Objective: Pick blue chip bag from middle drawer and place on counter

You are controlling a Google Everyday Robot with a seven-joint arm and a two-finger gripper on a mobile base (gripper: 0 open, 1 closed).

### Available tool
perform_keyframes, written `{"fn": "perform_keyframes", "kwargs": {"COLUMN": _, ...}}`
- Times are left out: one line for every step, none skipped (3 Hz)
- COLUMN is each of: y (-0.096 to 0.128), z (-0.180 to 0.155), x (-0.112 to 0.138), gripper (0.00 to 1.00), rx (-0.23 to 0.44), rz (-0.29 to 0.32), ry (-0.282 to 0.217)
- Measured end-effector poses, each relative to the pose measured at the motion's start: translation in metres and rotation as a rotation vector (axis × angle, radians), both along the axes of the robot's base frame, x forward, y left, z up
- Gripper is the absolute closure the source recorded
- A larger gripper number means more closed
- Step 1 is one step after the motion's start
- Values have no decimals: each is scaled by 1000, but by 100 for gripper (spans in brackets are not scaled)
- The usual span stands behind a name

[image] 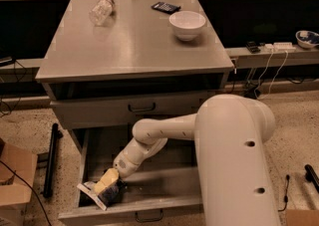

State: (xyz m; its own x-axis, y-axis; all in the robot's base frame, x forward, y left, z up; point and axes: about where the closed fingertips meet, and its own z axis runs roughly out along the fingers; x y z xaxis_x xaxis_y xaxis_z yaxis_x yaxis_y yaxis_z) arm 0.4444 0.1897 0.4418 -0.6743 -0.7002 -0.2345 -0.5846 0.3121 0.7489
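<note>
Blue chip bag (110, 199), camera view: lies on the floor of the middle drawer (164, 186), in its front left corner as pictured; the gripper (105, 185) sits right on its upper side, tip overlapping the foil.

Gripper state: cannot tell whether it is spread or clamped on the bag; contact with the bag's top is all that shows.

Edges near the gripper: drawer's left wall just beside it on the outer side; drawer's front lip just below it, nearer the camera; bag nearly touching both. Open room: bare drawer floor stretches away from the gripper toward the far side wall; the arm (154, 133) slants up from the gripper, passing under the upper drawer front (99, 113), which is close above the elbow.

Bag heading: crumpled; long axis looks aslant to the front lip; white end points out from the gripper toward the left wall, dark blue part toward the drawer's middle.

Above the gripper, well apart: the counter (134, 46); on it a white bowl (187, 23), a clear plastic bottle (101, 10) lying down, a small dark device (165, 7); wide bare patch in its near half.
</note>
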Motion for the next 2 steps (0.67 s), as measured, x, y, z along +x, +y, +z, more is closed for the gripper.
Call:
{"fn": "perform_keyframes", "kwargs": {"y": 2, "z": -26, "x": -2, "gripper": 0, "rx": -25, "rz": -87, "ry": -38}}
{"fn": "perform_keyframes", "kwargs": {"y": 5, "z": -43, "x": -2, "gripper": 15, "rx": -45, "rz": -166, "ry": -67}}
